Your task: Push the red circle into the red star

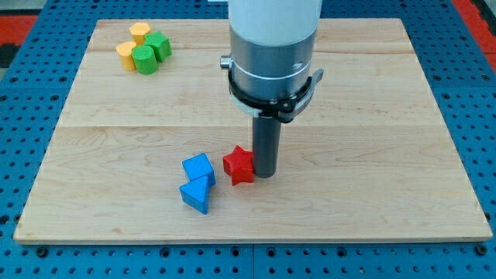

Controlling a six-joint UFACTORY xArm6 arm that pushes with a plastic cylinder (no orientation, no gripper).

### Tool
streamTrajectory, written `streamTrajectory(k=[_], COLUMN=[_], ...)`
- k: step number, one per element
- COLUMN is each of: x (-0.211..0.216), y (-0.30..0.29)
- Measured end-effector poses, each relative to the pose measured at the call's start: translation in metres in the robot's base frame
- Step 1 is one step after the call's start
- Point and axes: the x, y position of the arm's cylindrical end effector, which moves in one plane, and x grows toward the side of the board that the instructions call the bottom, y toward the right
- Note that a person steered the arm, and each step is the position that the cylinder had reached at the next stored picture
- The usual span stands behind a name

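Observation:
A red star block [239, 165] lies on the wooden board [372, 155] a little below its middle. My tip [265, 175] stands right against the star's right side, touching it or nearly so. No red circle block shows in the view; it may be hidden behind the rod or the arm's body.
A blue cube [198, 169] and a blue triangular block [196, 194] lie close together just left of the red star. At the board's top left corner sit two yellow blocks [139, 32] [125, 55] and two green blocks [159, 45] [144, 59] in a cluster.

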Motion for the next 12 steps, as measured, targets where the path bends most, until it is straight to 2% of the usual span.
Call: streamTrajectory(k=[2,3,4,5,7,8,9,10,11,12], x=[-0.052,-0.052,-0.069,-0.101,-0.122,-0.153,-0.227,-0.295,-0.308,-0.307], y=[0.001,0.001,0.027,0.08,0.123,0.133,0.095,0.086,0.072,0.022])
